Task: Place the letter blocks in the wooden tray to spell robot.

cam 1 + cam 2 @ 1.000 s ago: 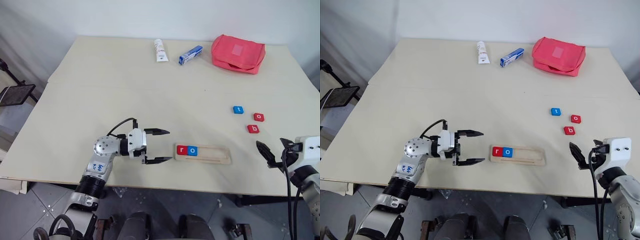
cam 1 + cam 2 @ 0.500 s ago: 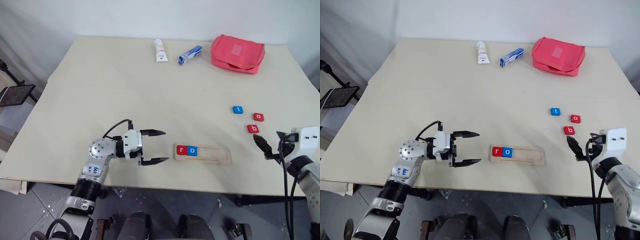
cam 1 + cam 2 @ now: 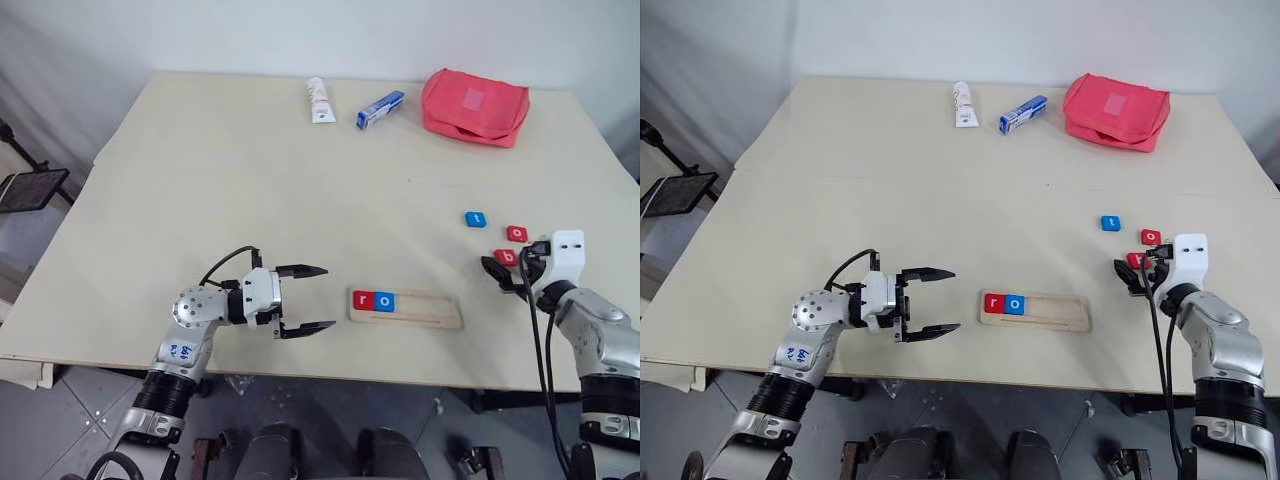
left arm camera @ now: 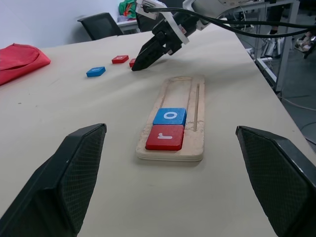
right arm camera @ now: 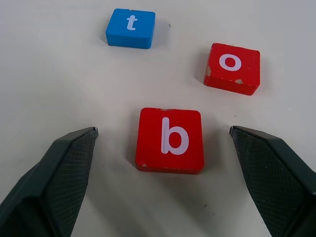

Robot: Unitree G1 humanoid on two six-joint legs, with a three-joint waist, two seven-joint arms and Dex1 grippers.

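Note:
The wooden tray [image 3: 420, 309] lies near the table's front edge with a red "r" block [image 3: 363, 299] and a blue "o" block [image 3: 386, 301] side by side at its left end. To the right of it, loose on the table, are a blue "t" block [image 3: 476, 219], a red "o" block [image 3: 517, 234] and a red "b" block [image 5: 170, 139]. My right gripper [image 5: 163, 131] is open and low over the table, one finger on each side of the "b" block without touching it. Left of the tray, my left gripper [image 3: 329, 297] is open and empty, pointing level at the tray's left end.
Along the far edge lie a white tube [image 3: 319, 100], a blue-and-white box [image 3: 381, 109] and a red pouch [image 3: 474, 106]. The tray sits close to the table's front edge [image 3: 400, 380]. Bare tabletop spreads between the tray and the far items.
My right gripper has moved forward from the table's front right edge to straddle the red "b" block, still open. The left gripper has barely shifted.

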